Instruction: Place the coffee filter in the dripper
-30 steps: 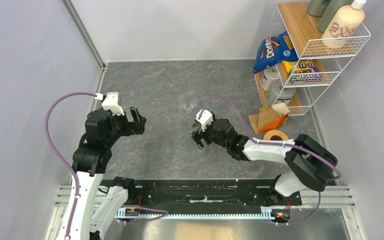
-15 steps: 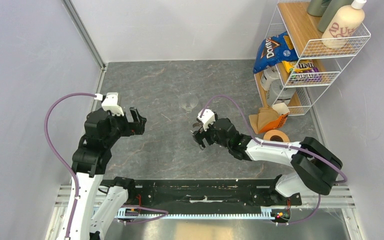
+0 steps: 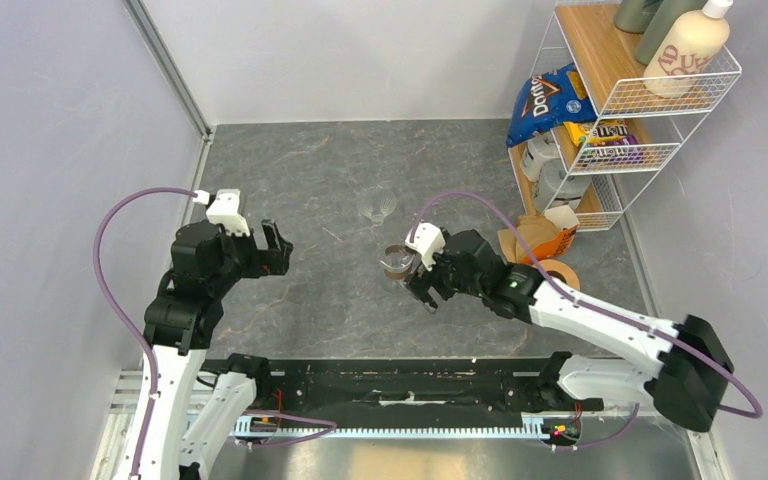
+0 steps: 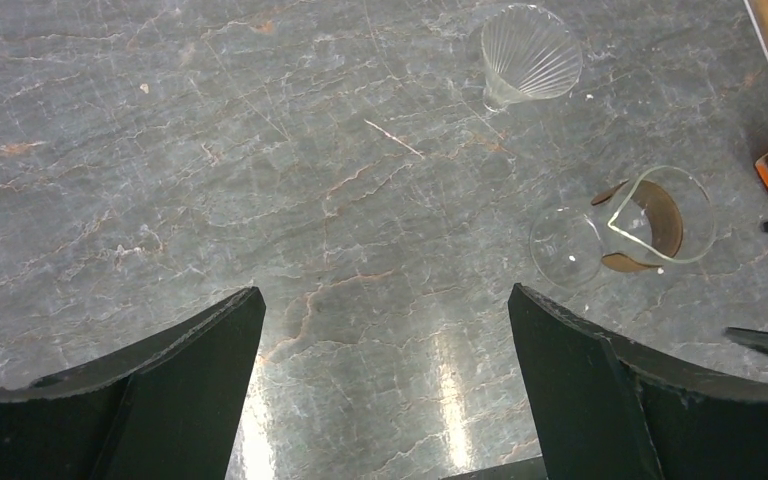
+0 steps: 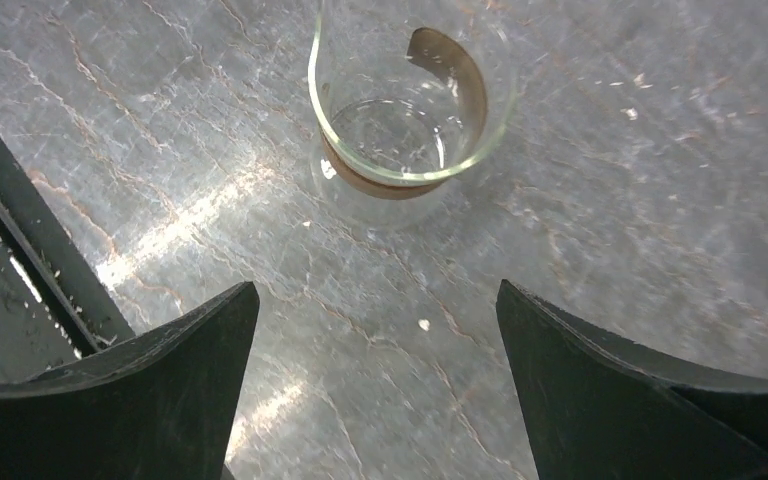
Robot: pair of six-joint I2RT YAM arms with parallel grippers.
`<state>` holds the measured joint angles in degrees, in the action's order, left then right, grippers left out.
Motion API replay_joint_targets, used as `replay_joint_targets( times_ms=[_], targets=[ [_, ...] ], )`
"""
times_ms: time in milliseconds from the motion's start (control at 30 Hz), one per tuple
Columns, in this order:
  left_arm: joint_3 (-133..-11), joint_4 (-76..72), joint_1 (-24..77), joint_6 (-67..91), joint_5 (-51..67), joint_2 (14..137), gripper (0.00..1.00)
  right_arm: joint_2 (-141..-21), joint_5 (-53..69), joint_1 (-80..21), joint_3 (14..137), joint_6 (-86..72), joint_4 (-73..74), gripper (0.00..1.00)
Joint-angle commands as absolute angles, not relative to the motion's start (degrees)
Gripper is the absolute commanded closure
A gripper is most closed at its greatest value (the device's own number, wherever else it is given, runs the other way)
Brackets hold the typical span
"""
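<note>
Both the left gripper (image 3: 272, 245) and the right gripper (image 5: 378, 290) are wide open and hold nothing, with a glass cup (image 5: 400, 130) just ahead of the right one, the dripper (image 3: 378, 205) farther back, and the coffee filter (image 3: 528, 240) by the wire shelf (image 3: 660, 100).

A grey marbled bench (image 3: 300, 170) fills the floor of the cell, with pale walls on three sides. Near its middle stands a small clear glass cup (image 3: 397, 262) with a brown band round its waist. In the far right corner stands a white wire rack (image 3: 672, 92) with wooden shelves. On its top shelf is a cream pump bottle (image 3: 693, 45) beside two dark bottles (image 3: 648, 18). Lower down, a blue Doritos bag (image 3: 548, 98) leans out of the rack's left side, and a yellow M&M's bag (image 3: 605, 132) lies just right of it.
</note>
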<state>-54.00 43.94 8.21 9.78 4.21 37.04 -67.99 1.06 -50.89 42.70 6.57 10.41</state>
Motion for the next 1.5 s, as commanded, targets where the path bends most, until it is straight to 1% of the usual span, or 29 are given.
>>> replay_joint_targets(
  times_ms=[0, 67, 200, 333, 467, 567, 667, 767, 867, 1033, 1300, 1467],
  targets=[
    [-55.6, 44.7, 8.0, 6.1, 5.4, 36.7, 0.00, -61.9, -2.3, -51.0, 48.2, 12.8, 24.3, 0.03],
    [-55.8, 44.7, 7.9, 4.6, 7.2, 37.5, 0.00, -59.6, -4.2, -50.3, 49.6, 13.4, 27.8, 0.03],
    [-57.0, 45.7, 8.0, 0.5, 14.2, 41.9, 0.00, -56.8, -3.3, -46.8, 52.5, 13.0, 34.0, 0.03],
    [-59.4, 47.2, 8.0, -1.8, 19.0, 48.1, 0.00, -55.8, 1.0, -41.7, 57.1, 13.7, 41.6, 0.03],
    [-61.9, 46.7, 8.1, -2.9, 21.7, 52.2, 0.00, -55.0, 4.1, -36.7, 60.4, 19.6, 52.2, 0.03],
    [-62.3, 45.5, 8.1, -3.0, 22.2, 52.9, 0.00, -53.7, 0.8, -33.8, 59.8, 23.0, 59.3, 0.03],
    [-61.3, 44.1, 8.2, -2.8, 22.2, 52.2, 0.00, -51.0, -6.4, -32.6, 56.3, 24.6, 63.2, 0.03],
    [-59.9, 43.1, 8.2, -2.6, 21.8, 51.3, 0.00, -49.2, -14.5, -31.0, 50.0, 24.7, 61.6, 0.06],
    [-59.1, 42.4, 8.2, -2.4, 21.3, 50.6, 0.00, -48.7, -22.9, -30.8, 42.0, 26.3, 55.0, 0.10],
    [-58.9, 42.4, 8.2, -2.8, 20.1, 49.6, 0.00, -53.3, -29.6, -31.0, 34.7, 29.8, 43.8, 0.14],
    [-59.4, 42.3, 8.2, -2.1, 19.6, 49.3, 0.00, -60.1, -32.0, -31.9, 31.2, 31.9, 35.1, 0.16],
    [-59.9, 41.8, 8.2, -1.3, 19.8, 49.5, 0.00, -60.4, -29.9, -32.1, 30.1, 33.0, 35.1, 0.17]
  ],
)
